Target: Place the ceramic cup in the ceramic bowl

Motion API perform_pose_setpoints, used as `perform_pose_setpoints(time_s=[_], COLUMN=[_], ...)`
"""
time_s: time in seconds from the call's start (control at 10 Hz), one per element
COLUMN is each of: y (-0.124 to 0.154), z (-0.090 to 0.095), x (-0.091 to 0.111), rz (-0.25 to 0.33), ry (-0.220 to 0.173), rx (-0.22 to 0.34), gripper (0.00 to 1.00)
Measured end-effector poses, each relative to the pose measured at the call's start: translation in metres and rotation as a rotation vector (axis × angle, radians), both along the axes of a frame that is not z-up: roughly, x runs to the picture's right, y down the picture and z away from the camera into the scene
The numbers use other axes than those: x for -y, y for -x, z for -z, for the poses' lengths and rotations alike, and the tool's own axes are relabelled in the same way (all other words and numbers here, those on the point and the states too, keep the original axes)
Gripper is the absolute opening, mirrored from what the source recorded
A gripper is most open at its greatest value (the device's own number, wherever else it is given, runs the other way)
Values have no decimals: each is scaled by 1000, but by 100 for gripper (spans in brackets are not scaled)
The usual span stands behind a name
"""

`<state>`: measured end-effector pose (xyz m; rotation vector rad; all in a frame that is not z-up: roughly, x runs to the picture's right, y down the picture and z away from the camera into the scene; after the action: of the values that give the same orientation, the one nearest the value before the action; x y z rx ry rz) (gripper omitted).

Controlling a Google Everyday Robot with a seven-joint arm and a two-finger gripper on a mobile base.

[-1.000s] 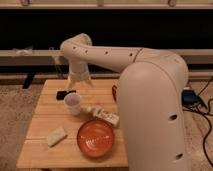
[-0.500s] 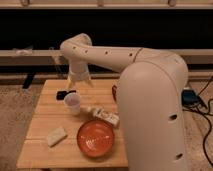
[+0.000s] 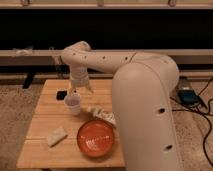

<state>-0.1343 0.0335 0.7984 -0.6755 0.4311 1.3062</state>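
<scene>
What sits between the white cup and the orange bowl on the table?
In the camera view, only bare tabletop separates cup and bowl; a white box lies just beside that gap. The end effector is directly above the cup.

A slatted wooden table (image 3: 40, 150) is seen in the lower left of the frame, set on speckled carpet (image 3: 12, 110). A small dark object (image 3: 61, 94) is placed near the table's far edge, just left of the gripper (image 3: 75, 93), which is held over the upper middle of the tabletop. A pale block (image 3: 56, 135) is laid tilted at the tabletop's lower left. A white box (image 3: 103, 115) with markings is laid near centre frame. Dark cables (image 3: 202, 115) and a bluish device (image 3: 187, 96) are seen on the floor at right. A pale ledge (image 3: 190, 54) is run across the dark background, and a white scrap (image 3: 22, 50) is seen on it at upper left.
</scene>
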Motion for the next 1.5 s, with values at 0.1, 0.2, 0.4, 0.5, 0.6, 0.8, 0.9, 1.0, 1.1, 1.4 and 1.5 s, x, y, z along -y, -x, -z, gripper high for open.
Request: perform_pose_setpoints(time_s=[0.1,0.2,0.4,0.5,0.6,0.8,0.9,1.0,1.1,1.4,1.5], y=[-2,-3,-7,-7,-7,-4,-3,-4,-4,-2,3], z=[-5,-11,-20,-26,-31,-36,-38,-39,-40,-36,-31], x=[-6,-13,-23,-29,-34,-42,-45,-46,-48,-49,-46], rz=[-8,-15,-20,-19,-17,-12,-15,-17,-18,-43,-47], ry=[13,27,43,50,56,69,77,85,95,123,126], rx=[-9,-19,-36,-43,-49,-53,-48,-44,-36,30,77], gripper=[80,80,80,80,80,73,63,55,45,14,5])
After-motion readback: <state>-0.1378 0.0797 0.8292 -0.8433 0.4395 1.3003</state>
